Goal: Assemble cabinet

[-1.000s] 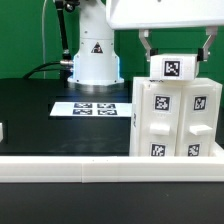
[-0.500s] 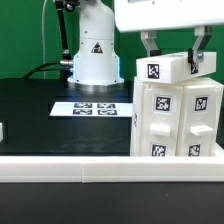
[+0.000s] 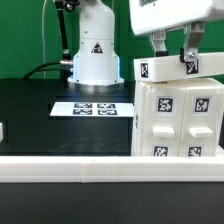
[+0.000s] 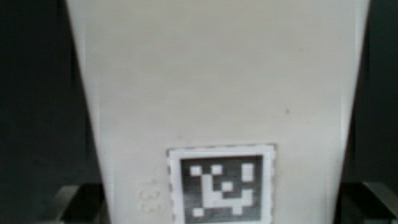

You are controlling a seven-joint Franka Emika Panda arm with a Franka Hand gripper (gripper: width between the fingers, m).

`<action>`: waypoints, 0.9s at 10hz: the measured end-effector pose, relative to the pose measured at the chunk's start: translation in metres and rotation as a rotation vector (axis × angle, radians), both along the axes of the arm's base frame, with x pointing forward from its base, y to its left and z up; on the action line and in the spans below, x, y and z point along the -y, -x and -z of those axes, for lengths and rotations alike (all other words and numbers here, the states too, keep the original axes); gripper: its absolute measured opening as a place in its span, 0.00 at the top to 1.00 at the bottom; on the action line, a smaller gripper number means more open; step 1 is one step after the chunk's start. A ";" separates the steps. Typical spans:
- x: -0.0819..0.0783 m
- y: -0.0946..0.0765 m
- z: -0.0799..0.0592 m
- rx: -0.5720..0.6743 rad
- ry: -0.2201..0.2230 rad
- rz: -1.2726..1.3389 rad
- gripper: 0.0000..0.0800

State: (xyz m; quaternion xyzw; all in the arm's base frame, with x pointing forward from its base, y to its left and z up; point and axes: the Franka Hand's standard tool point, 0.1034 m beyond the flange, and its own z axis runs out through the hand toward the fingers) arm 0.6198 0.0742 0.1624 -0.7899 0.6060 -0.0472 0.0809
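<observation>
The cabinet [image 3: 178, 115] stood upright on the black bench [image 3: 40, 115] at the exterior view's right, a tall white box whose front carried four square black-and-white tags in two columns. Across its top lay a flat white panel [image 3: 180, 68] — tilted a little, its end toward the exterior view's right sitting higher — with two tags on the edge facing the camera. The gripper [image 3: 172, 58] came straight down from the arm's white housing at the top of the frame, and its two dark fingers [image 3: 158, 48] stood fairly wide apart, one on each side of that panel and clamped on it. In the wrist view the panel [image 4: 210, 100] filled the middle as a long pale strip with a tag near one end (the picture was soft, and the finger tips showed only as dark blurs in the corners). Behind and toward the exterior view's left, the marker board [image 3: 92, 108] lay flat on the bench, well apart from the cabinet. Beyond it stood the white robot base [image 3: 93, 55] with its triangle sticker — cables trailing off beside it. A white rail [image 3: 70, 166] ran along the bench's near edge.
</observation>
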 end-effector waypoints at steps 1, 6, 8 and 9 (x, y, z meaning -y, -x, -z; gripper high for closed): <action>0.000 0.000 0.000 -0.005 -0.022 0.076 0.30; -0.001 0.001 0.000 -0.037 -0.119 0.438 0.30; -0.002 0.000 0.000 -0.046 -0.166 0.624 0.30; -0.002 -0.001 0.000 -0.049 -0.185 0.688 0.30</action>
